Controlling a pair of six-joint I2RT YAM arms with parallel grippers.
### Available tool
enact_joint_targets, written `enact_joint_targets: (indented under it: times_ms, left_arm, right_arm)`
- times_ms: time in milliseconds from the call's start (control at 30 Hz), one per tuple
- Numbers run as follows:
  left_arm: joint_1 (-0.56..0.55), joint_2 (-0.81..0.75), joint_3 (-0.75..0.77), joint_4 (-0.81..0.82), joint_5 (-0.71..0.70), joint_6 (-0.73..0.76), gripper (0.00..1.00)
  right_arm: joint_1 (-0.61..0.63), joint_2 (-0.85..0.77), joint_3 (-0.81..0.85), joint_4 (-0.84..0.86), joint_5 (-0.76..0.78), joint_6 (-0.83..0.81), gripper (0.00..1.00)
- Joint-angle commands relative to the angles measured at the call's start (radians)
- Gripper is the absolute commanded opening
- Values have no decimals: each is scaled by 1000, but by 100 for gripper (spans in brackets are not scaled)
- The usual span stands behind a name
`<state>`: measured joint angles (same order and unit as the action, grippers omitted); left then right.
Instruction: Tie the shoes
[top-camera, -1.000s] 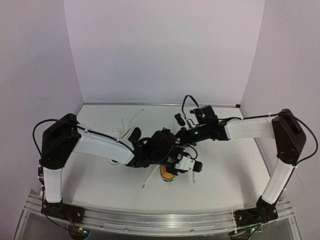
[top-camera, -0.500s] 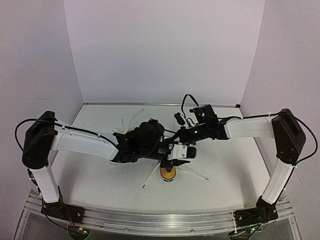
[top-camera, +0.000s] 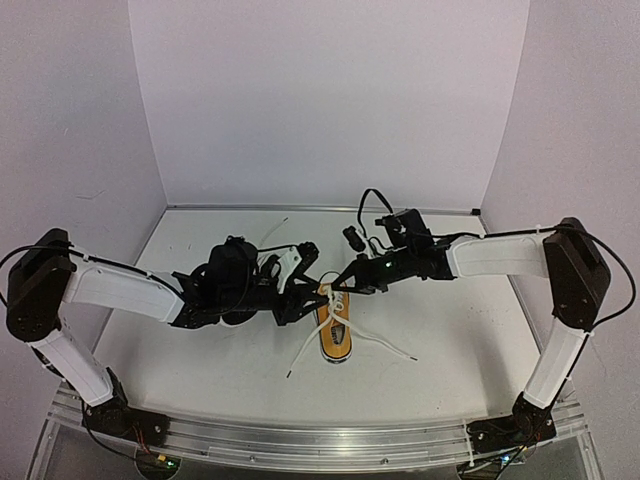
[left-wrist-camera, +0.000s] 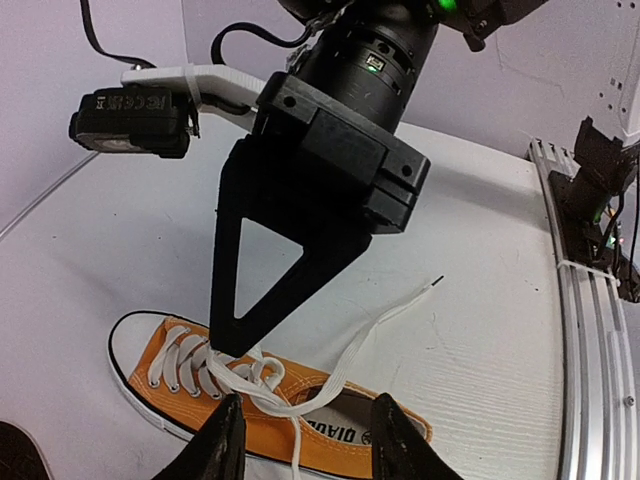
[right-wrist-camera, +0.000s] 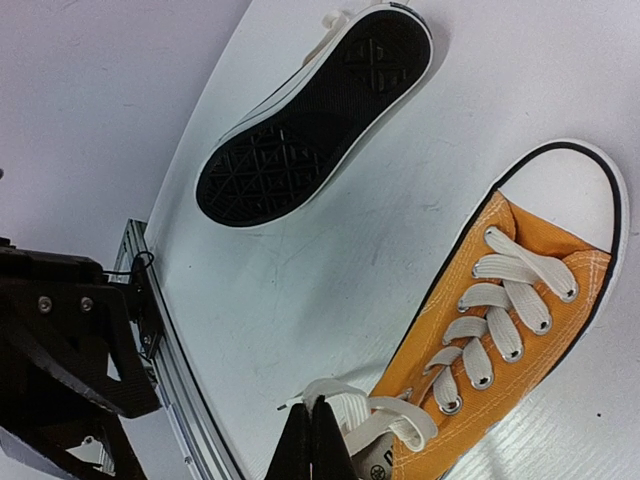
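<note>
**Orange shoe** (top-camera: 336, 338): low-top with a white toe cap. It is set sole down on the white table (top-camera: 450, 340), between the two arms.

**Second shoe** (right-wrist-camera: 310, 110): it lies apart from the orange one, off its side. Its black sole is turned toward the right wrist camera.

**Laces** (top-camera: 378, 342): white. Two loose ends are trailed across the table on either side of the orange shoe.

**Right gripper** (top-camera: 336, 288): the fingers are pressed fully together. A strand of lace is pinched at their tips, just above the top eyelets.

**Left gripper** (left-wrist-camera: 308, 405): the fingers are parted by a moderate gap. Nothing is gripped. It is poised beside the orange shoe and aimed at the lacing.
</note>
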<state>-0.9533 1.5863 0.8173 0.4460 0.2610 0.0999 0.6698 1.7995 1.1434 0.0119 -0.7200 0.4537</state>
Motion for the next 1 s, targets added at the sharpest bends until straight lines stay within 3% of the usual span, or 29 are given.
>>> enact_joint_targets:
  times_ms: [0,167,533,733,967]
  left_arm:
    - [44,5,-32,118,31,-139,40]
    - [84,-22,-61,141,1,-160,38]
    - [102,-103,-112,113,-242,-199,40]
    - [103,-107,-106,88,-252,-200,41]
    - [105,-93,-86,47,-247,-192,42]
  right_arm:
    - [26,15,58,13,-10,6,0]
    - [50,32,78,11,-5,12,0]
    - [115,131,138,-15,31,4,0]
    - [140,189,170,-54,46,1,1]
    - [149,177,186,-91,59,-12,19]
